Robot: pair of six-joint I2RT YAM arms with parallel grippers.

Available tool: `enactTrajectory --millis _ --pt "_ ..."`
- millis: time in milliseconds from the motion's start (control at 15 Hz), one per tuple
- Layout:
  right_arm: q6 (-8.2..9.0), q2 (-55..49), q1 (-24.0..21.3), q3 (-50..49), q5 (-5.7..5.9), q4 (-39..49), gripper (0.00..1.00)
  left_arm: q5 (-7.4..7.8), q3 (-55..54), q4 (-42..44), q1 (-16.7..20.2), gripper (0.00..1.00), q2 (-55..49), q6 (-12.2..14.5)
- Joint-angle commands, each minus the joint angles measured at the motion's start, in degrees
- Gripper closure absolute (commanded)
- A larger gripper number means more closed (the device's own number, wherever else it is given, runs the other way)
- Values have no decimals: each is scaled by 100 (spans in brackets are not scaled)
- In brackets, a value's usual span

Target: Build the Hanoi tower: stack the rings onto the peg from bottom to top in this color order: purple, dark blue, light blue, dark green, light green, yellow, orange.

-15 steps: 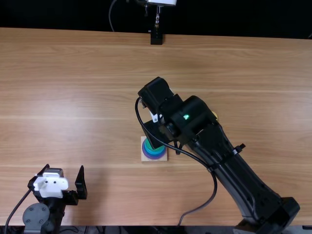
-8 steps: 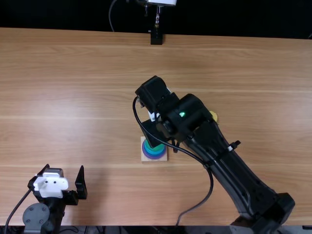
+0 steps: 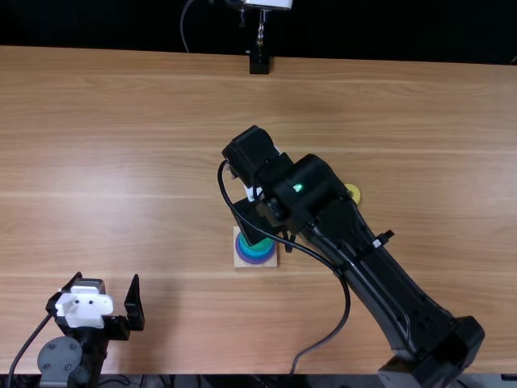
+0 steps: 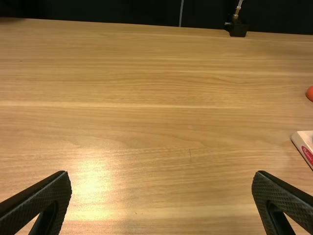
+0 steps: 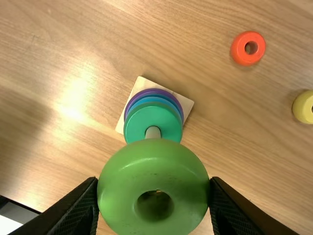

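In the top view my right gripper (image 3: pixel 257 221) is over the far side of the peg's square base (image 3: pixel 241 262), partly covering the stacked rings (image 3: pixel 256 249). The right wrist view has my right gripper (image 5: pixel 154 188) closed around the light green ring (image 5: pixel 155 166), which hangs above the table near the peg (image 5: pixel 153 131). On the peg sit the purple ring (image 5: pixel 128 105), blue ones and, uppermost, the dark green ring (image 5: pixel 146 115). My left gripper (image 3: pixel 107 284) stands open and empty at the near left; its fingers are wide apart in the left wrist view, gripper (image 4: pixel 161 175).
An orange ring (image 5: pixel 240 55) and a yellow ring (image 5: pixel 302 105) lie loose on the table beyond the stack. In the top view the yellow ring (image 3: pixel 355 193) is beside the right arm. A black stand (image 3: pixel 258 63) is at the far edge.
The right arm has shifted slightly left in the top view, exposing more of the yellow ring. My left gripper and the stack have kept still.
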Motion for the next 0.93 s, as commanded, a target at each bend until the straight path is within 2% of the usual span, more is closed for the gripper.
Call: enactTrajectory --millis 0,67,133,267,333,800,867 --pt "29 195 63 140 8 22 100 90 -655 -461 -59 0 -67 9" --pt "29 195 63 105 18 11 92 79 -655 -461 -59 0 -67 9" --pt "39 195 63 87 18 0 68 79 -655 -461 -59 0 -67 9" --pt "18 195 72 78 18 -10 7 79 -655 -461 -59 0 -67 9" --pt "-24 186 187 43 29 -31 0 90 -655 -461 -59 0 -67 9" --pt "60 151 257 193 8 74 0 90 -655 -451 -59 0 -67 9" --pt "39 142 257 201 60 148 0 79 -655 -461 -59 0 -67 9"
